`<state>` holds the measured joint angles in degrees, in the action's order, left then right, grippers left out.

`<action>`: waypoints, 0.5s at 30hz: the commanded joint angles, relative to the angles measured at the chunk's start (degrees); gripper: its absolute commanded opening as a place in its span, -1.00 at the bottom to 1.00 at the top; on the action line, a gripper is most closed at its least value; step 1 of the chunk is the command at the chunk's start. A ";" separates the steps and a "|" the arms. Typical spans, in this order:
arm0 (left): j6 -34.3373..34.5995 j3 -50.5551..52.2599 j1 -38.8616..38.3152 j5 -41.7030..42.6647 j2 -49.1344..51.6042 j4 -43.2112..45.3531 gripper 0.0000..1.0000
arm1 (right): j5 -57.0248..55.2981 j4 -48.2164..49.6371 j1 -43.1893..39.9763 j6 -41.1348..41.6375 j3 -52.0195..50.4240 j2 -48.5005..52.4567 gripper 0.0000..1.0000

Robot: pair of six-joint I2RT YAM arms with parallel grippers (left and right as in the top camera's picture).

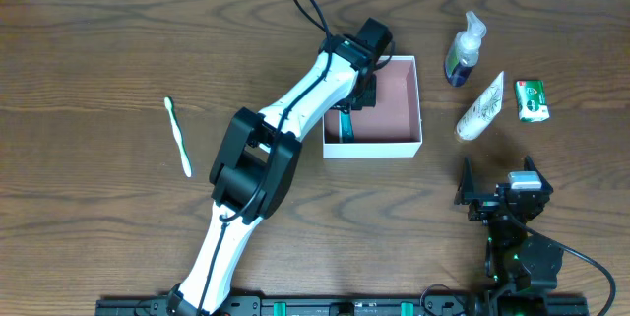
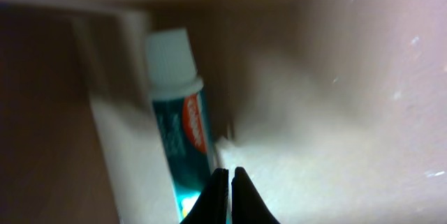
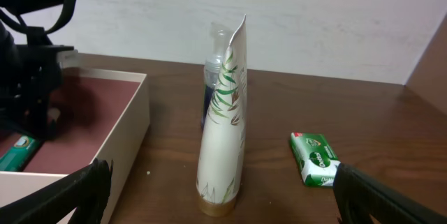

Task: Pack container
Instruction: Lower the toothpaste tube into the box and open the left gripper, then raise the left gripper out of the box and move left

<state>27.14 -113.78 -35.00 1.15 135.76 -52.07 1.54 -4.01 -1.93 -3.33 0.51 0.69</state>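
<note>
Wood table [image 1: 98, 60], container [image 1: 372, 146] mid-right w/ left gripper [image 2: 229, 182] pressed together inside by toothpaste tube [image 2: 178, 126]; right gripper [image 1: 497, 173] spread. Prob light, thin-walled, slidey, so pinch a wall rim imo

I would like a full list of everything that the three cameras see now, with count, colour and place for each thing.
square shallow box: 1, white walls, pink inside, table centre
toothpaste tube: 1, teal, white cap, lying in the box along a wall
toothbrush: 1, white and green, far from the box
pump bottle: 1, blue, beside the box
leaf-print tube: 1, white, upright near the bottle
soap packet: 1, green, beside the leaf-print tube
wooden table: 1, brown
left gripper: black, in the box, shut
right gripper: black, open, holding nothing
</note>
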 commanded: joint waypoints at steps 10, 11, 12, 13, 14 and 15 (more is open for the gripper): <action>-0.74 0.31 -0.70 -5.33 1.29 -2.27 -0.89 | 0.00 -0.09 0.83 0.72 -0.20 -0.31 0.99; -0.74 0.31 -0.70 -5.33 1.29 -2.27 -0.88 | 0.00 -0.09 0.83 0.72 -0.20 -0.31 0.99; -0.74 0.31 -0.70 -5.33 1.29 -2.27 -0.89 | 0.00 -0.09 0.83 0.72 -0.20 -0.31 0.99; -0.74 0.31 -0.70 -5.33 1.29 -2.27 -0.88 | 0.00 -0.09 0.83 0.72 -0.20 -0.31 0.99; -0.74 0.31 -0.70 -5.42 1.29 -2.27 -0.88 | 0.00 -0.09 0.83 0.72 -0.20 -0.31 0.98; -0.74 0.31 -0.70 -5.64 1.29 -2.27 -0.89 | 0.00 -0.09 0.83 0.72 -0.20 -0.31 0.99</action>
<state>26.96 -113.75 -35.79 -2.68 135.81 -54.02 1.54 -4.01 -1.93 -3.33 0.51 0.69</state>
